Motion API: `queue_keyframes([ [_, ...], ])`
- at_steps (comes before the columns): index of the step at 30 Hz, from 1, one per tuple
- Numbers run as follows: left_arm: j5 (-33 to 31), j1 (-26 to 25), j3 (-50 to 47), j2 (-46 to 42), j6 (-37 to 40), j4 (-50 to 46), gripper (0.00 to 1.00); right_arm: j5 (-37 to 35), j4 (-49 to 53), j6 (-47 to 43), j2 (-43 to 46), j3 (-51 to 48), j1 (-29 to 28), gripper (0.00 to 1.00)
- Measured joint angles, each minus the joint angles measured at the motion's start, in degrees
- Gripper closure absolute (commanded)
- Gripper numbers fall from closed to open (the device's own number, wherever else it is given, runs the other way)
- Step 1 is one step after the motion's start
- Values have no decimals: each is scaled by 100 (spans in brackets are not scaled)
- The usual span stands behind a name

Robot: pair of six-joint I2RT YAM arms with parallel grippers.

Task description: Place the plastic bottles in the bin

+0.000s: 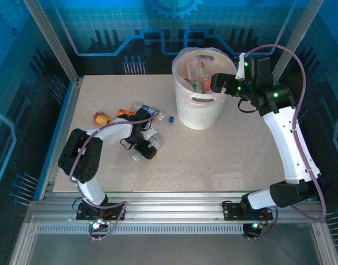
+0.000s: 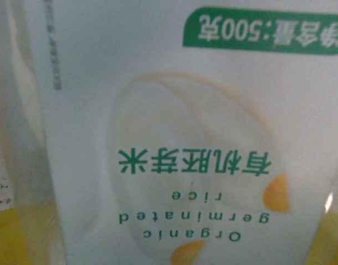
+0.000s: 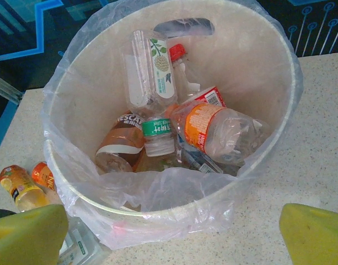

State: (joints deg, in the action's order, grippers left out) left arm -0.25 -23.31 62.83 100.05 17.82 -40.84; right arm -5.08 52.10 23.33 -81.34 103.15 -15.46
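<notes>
Plastic bottles [image 3: 157, 105] are heaped inside the bin [image 1: 197, 117], a few more left on the table [image 1: 213, 160] beside it, where one may be knocked aside by the left gripper [image 1: 146, 144], set low among them with jaws apart, while the right gripper [image 1: 219, 83] is held spread above the bin's rim

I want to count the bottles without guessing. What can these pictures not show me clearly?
Top view: the left arm covers some bottles; their number is unclear.
Left wrist view: a white label is too close and blurred; the edges cut off what bears it.
Right wrist view: in the bin, upper bottles hide lower ones.
</notes>
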Motion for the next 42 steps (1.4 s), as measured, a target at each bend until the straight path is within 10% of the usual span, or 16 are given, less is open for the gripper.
queue_keyframes([
  [8, 9, 0, -7, -50, -275, 179, 22, 70, -109, 90, 22, -92, -2, 0],
  [22, 527, -22, -339, -1891, -992, 651, 21, 1054, -702, 278, 407, -935, -81, 0],
  [42, 1390, -435, -828, -3908, -2011, 2100, 20, 2194, -1600, 520, -299, -1228, -1637, 0],
])
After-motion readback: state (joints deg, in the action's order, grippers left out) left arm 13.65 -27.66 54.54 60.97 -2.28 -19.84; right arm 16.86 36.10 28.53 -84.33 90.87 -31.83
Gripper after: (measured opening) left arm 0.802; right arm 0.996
